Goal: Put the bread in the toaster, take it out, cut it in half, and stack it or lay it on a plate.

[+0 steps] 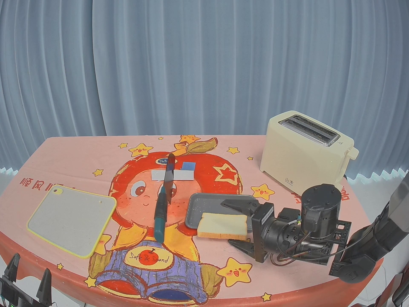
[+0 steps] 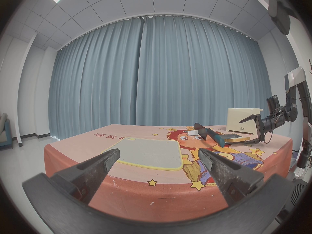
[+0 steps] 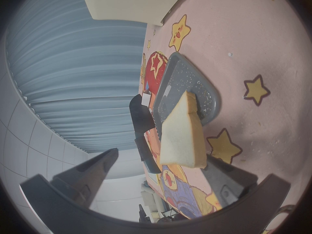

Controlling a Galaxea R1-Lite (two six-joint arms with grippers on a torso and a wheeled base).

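Desk (image 1: 64,158): round front edge, pink cartoon cloth.
Toaster (image 1: 304,152): cream, two slots, both empty; stands at the desk's right rear.
Cutting board (image 1: 70,220): grey with a yellow rim, flat at the front left.
Right tool (image 1: 228,221): low over the desk in front of the toaster, pointing left, fingers spread wide. One finger is over the tray, the other on the near side of the bread. Contact with the bread cannot be told.
Grey tray (image 1: 208,203): at desk centre.
Bread (image 1: 223,226): one whole slice, lying across the tray's near rim, between the right tool's fingers.
Knife (image 1: 164,197): teal handle towards the front, dark blade propped on a small white-and-blue rest (image 1: 181,173), just left of the tray.
Left tool (image 1: 30,264): at the near-left desk edge, fingers spread, nothing between them.
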